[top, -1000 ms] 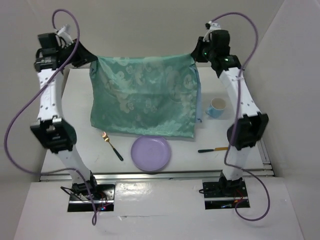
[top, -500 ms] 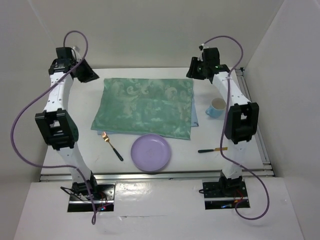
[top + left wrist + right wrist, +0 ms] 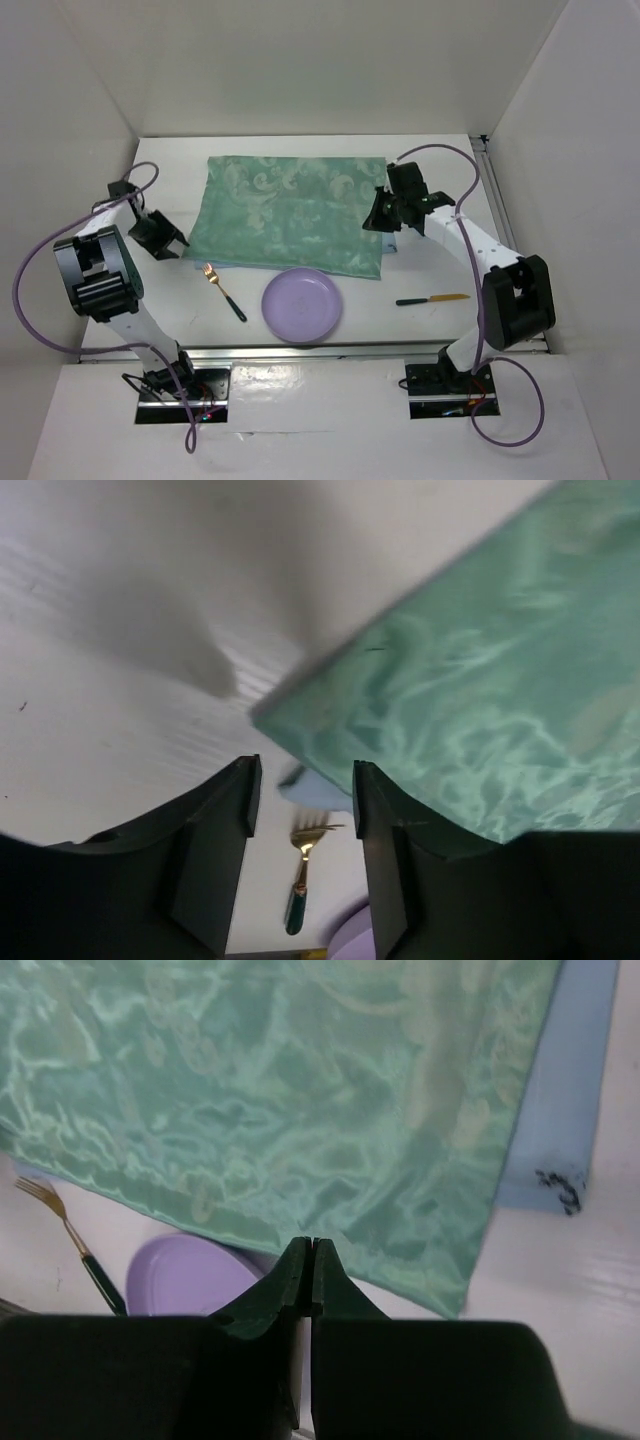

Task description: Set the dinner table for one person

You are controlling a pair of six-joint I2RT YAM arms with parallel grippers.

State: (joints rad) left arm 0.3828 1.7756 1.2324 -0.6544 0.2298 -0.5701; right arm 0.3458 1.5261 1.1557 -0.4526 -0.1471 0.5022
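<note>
White dinner table [image 3: 440, 328], green cloth [image 3: 300, 210] spread; pale walls [image 3: 300, 70].

White dinner table [image 3: 385, 322], green, perhaps floral cloth [image 3: 295, 210]

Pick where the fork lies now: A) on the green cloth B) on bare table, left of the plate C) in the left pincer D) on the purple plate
B: the fork lies on the white table, left of the purple plate and off the green cloth.
</note>
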